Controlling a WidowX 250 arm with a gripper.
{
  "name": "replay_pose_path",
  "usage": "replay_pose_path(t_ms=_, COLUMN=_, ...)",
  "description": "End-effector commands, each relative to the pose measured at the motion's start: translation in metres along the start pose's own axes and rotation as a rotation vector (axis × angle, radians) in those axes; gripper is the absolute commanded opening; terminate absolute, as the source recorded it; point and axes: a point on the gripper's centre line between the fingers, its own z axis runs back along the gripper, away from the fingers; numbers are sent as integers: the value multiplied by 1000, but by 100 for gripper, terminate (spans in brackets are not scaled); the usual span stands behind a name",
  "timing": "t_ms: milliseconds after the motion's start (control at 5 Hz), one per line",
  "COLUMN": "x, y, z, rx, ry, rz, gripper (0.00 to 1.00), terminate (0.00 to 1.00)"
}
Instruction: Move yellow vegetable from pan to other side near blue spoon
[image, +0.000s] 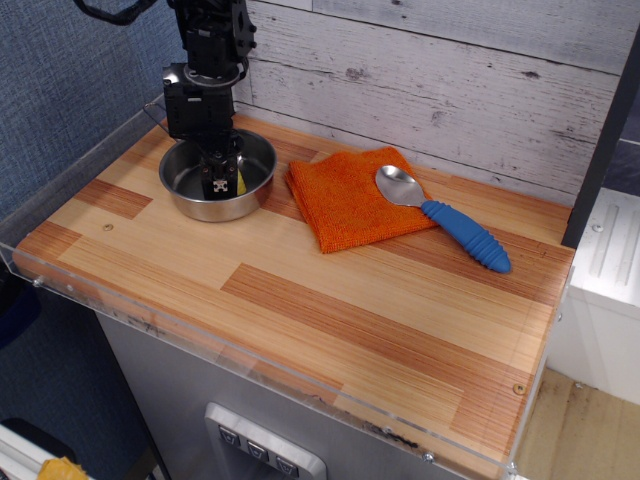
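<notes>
The tool (221, 180) reaches straight down into the pan (258, 150), its black fingers low inside the bowl. Only a thin yellow sliver of the toy corn cob (241, 181) shows at the tool's 3 o'clock edge, the rest hidden behind the fingers. The fingers seem drawn in against the corn, but the view is too small and blocked to tell whether they are truly clamped on it. The corn sits inside the pan, toward its 3 o'clock side.

The stainless-steel pan rests on the wooden table (330, 300) at about the 10 o'clock corner. Just beside it, at its 3 o'clock, lies a folded orange cloth (345, 200). The blue spoon (445, 222) lies with its metal bowl on the cloth's far edge and its ribbed blue handle running toward 4 o'clock onto the bare table.
</notes>
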Motion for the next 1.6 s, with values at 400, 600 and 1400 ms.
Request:
replay_pose_path(t_ms=400, x=5, y=-7, z=78, rx=-159, ry=40, rz=19, gripper=0, terminate=0)
replay_pose_path(t_ms=600, x=10, y=-2, z=97, rx=-183, ry=48, rz=25, gripper=0, terminate=0)
replay_pose_path(t_ms=1400, x=-35, y=50, z=166, rx=-286, ry=147, rz=-168, gripper=0, terminate=0)
